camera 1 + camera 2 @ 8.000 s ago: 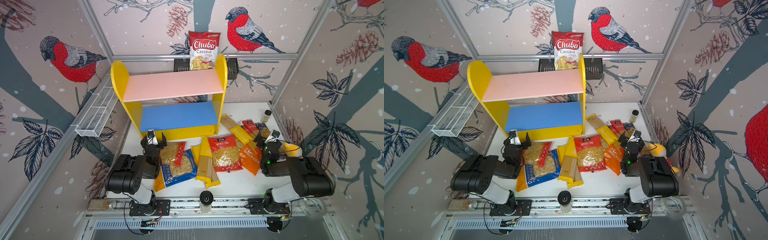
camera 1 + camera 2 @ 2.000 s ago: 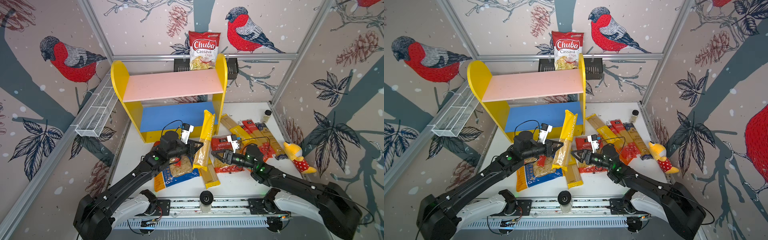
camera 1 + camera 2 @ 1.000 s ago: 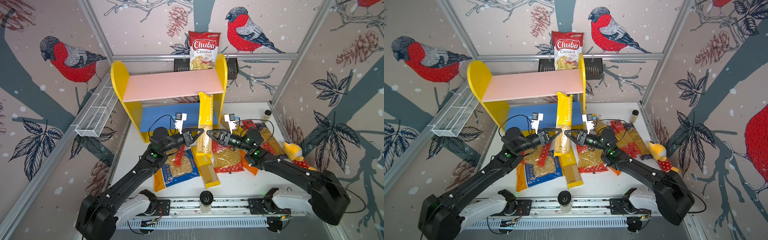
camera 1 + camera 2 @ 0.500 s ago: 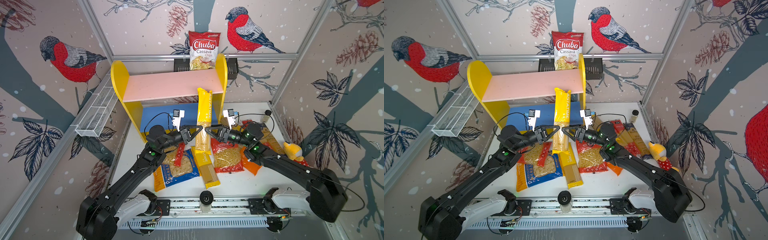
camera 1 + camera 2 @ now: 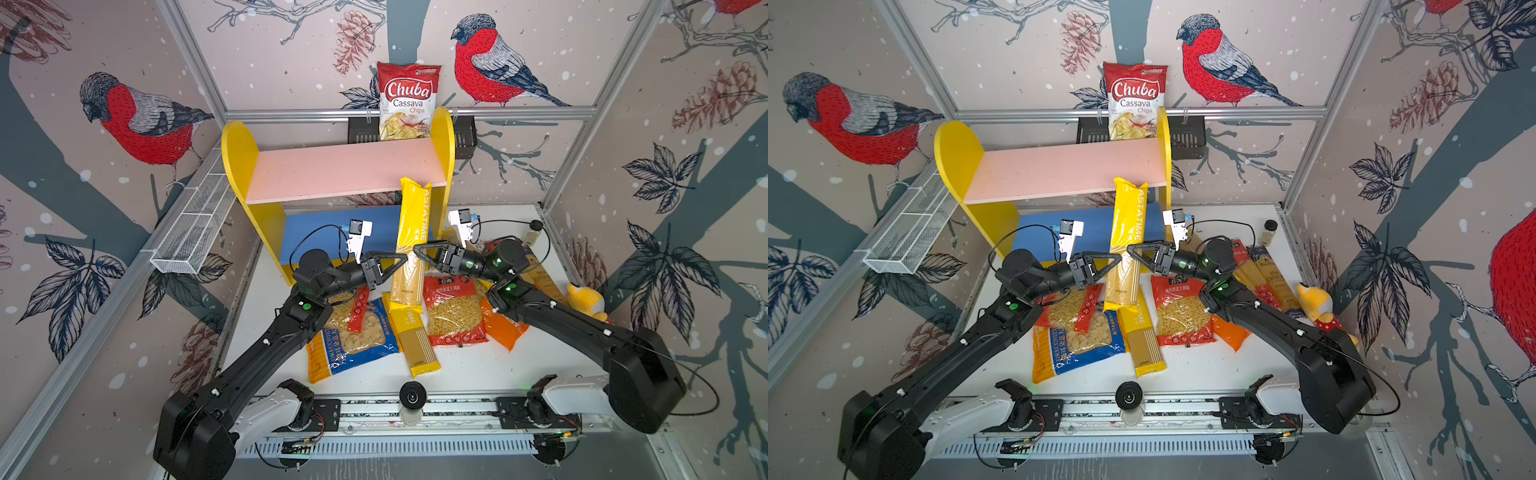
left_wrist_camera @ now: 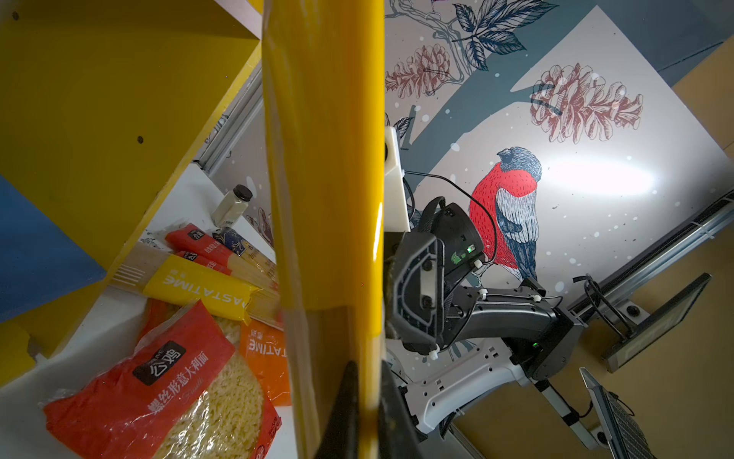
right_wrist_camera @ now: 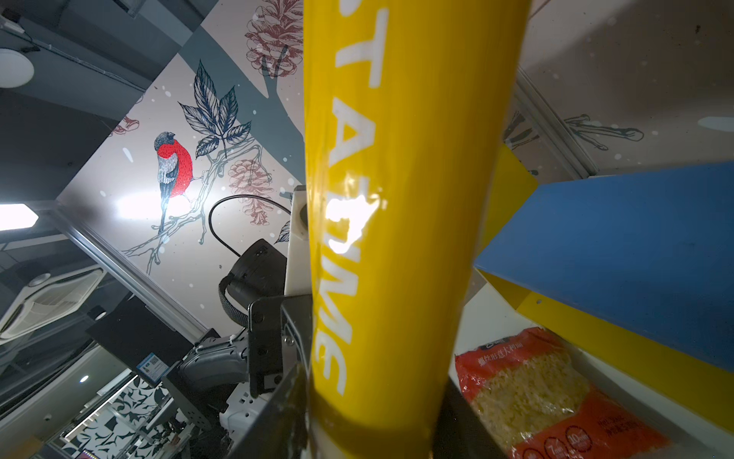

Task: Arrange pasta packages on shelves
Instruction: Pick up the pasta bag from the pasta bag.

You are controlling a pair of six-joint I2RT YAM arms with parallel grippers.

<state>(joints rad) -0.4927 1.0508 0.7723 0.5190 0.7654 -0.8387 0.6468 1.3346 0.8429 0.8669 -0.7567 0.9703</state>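
The yellow spaghetti pack point(image 5: 411, 232) stands upright before the right end of the shelf unit point(image 5: 235, 153). It is long, narrow and glossy, with white "ASTATIME" lettering down its length, a clear lower part showing pale strands, and a crimped top that reaches the front edge of the pink board point(image 5: 340, 170). The left tool point(image 5: 402, 258) is clenched on one edge and the right tool point(image 5: 417, 251) is closing on the opposite side, above the other pasta bags point(image 5: 455, 311) lying on the worktop point(image 5: 465, 370).
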